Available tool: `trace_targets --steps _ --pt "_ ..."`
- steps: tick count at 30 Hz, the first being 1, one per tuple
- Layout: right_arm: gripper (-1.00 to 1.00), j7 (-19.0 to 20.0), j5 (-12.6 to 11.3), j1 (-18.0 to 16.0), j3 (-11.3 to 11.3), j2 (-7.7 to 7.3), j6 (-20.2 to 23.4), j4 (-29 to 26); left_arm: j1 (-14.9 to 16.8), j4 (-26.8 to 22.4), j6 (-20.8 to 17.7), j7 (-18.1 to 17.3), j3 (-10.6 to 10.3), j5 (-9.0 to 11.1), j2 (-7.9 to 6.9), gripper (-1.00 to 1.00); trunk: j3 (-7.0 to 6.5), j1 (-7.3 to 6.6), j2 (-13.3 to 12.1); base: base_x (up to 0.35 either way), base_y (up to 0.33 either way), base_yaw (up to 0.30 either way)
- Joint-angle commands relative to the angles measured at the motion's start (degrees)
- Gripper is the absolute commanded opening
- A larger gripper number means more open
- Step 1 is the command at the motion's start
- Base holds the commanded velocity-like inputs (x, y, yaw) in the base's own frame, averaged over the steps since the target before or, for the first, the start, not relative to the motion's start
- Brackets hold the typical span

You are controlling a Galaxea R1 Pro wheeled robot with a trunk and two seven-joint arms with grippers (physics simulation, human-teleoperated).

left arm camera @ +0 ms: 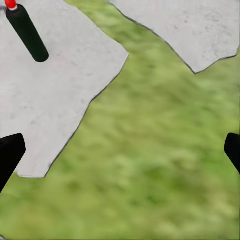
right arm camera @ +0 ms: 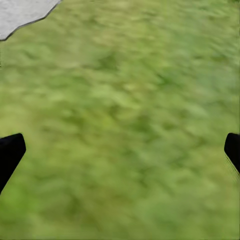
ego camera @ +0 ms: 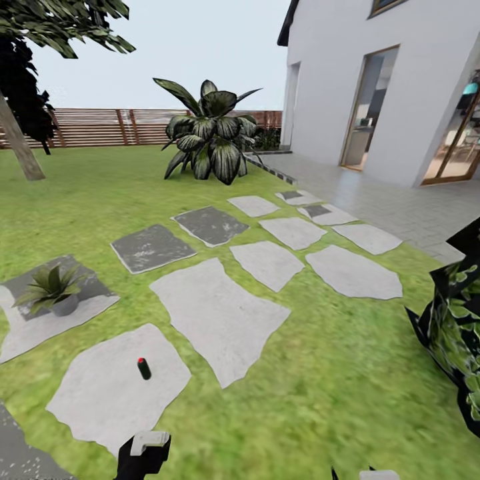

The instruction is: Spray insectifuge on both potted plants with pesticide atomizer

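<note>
The pesticide atomizer (ego camera: 144, 369), a dark cylinder with a red cap, rests on a pale stepping stone (ego camera: 113, 393) in the garden lawn. It also appears in the left wrist view as the atomizer (left arm camera: 27, 32), well ahead of my left gripper (left arm camera: 120, 152). That gripper is open and empty over the stone's edge and grass. One potted plant (ego camera: 52, 288), a green rosette in a grey pot, stands on a stone at the left. No insectifuge shows on its leaves. My right gripper (right arm camera: 120, 150) is open above bare grass.
Grey and white stepping stones (ego camera: 220, 313) cross the lawn toward a paved terrace (ego camera: 400, 207) beside the white house. A big dark-leaved shrub (ego camera: 210, 137) stands ahead, and a wooden fence (ego camera: 100, 127) behind it. A leafy bush (ego camera: 457, 333) is close at the right, a tree trunk (ego camera: 20, 150) at the far left.
</note>
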State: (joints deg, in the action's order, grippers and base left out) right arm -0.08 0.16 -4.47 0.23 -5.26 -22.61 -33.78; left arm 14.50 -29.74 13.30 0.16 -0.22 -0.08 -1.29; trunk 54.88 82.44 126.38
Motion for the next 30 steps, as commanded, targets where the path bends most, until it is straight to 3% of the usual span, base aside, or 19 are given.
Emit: trace_targets --steps 1,30 --pt "1.0 0.0 0.0 0.0 0.0 -0.01 -0.2 0.0 0.0 0.0 0.2 0.0 0.0 0.0 -0.01 1.0 0.05 0.01 0.0 0.19 -0.198 0.277" --pt "1.0 0.1 0.0 0.0 0.0 0.03 -0.2 0.0 0.0 -0.2 0.2 0.0 0.1 0.0 -0.03 1.0 0.05 0.01 0.0 0.039 -0.169 0.277"
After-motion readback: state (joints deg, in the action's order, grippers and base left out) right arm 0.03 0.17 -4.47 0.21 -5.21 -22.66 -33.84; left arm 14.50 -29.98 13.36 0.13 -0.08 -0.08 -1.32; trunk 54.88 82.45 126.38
